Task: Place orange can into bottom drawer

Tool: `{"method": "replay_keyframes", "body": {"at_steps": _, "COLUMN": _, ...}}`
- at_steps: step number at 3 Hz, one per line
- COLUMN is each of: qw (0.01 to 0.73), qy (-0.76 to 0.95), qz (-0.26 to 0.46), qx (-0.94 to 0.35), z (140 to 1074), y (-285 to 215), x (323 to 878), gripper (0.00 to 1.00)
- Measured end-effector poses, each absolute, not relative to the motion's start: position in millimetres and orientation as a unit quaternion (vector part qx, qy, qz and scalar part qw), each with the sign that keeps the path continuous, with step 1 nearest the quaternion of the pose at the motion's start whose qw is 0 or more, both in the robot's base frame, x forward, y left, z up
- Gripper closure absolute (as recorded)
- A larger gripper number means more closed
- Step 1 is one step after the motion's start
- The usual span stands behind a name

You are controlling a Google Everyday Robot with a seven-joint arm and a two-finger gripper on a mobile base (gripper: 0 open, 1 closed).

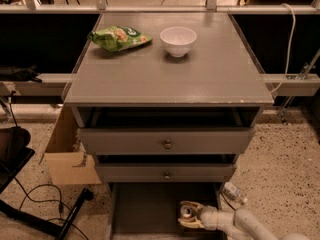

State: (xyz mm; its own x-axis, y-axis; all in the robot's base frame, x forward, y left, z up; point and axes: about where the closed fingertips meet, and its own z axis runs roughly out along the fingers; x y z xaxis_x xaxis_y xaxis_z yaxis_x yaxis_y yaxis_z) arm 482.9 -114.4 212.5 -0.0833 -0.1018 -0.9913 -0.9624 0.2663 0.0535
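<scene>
Well, starting at the far left, a cardboard box (67, 159) stands open on the speckled floor, just beside the left side of the grey cabinet (170, 84). Black cables (35, 194) trail across the floor in front of it. On the cabinet top, towards the back left, lies a green snack bag (119, 38). To its right, near it but apart, a white bowl (178, 40) sits upright.

Below the top, the two upper drawers each have a small round knob (167, 144). Both are pulled out a little, and the higher one shows a dark gap above its front. Underneath them the bottom drawer (142, 209) is drawn out far towards the camera, its flat grey floor showing.

In its right-hand part is the orange can (186, 212), upright with its silver top facing up, and my claw (182, 214) is there with it. My two pale fingers (190, 204) curve around the can from either side but are opening, so I am no longer holding it. Whether the can's base touches the drawer floor I cannot tell.

My white arm (245, 221) reaches in from the lower right corner. On the floor just right of the drawer lies a small clear bottle (234, 192).
</scene>
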Motion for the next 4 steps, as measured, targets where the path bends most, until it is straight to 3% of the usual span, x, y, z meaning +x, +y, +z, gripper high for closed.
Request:
{"method": "replay_keyframes", "body": {"at_steps": 1, "qw": 0.515, "qy": 0.606, "qz": 0.417, "qx": -0.439, "z": 213, "y": -114, "x": 483, "gripper": 0.00}}
{"method": "replay_keyframes", "body": {"at_steps": 3, "qw": 0.513, "qy": 0.588, "qz": 0.429, "qx": -0.455, "z": 230, "y": -108, "x": 471, "gripper": 0.00}}
{"method": "replay_keyframes", "body": {"at_steps": 4, "qw": 0.475, "qy": 0.568, "qz": 0.440, "qx": -0.507, "z": 268, "y": -121, "x": 427, "gripper": 0.00}}
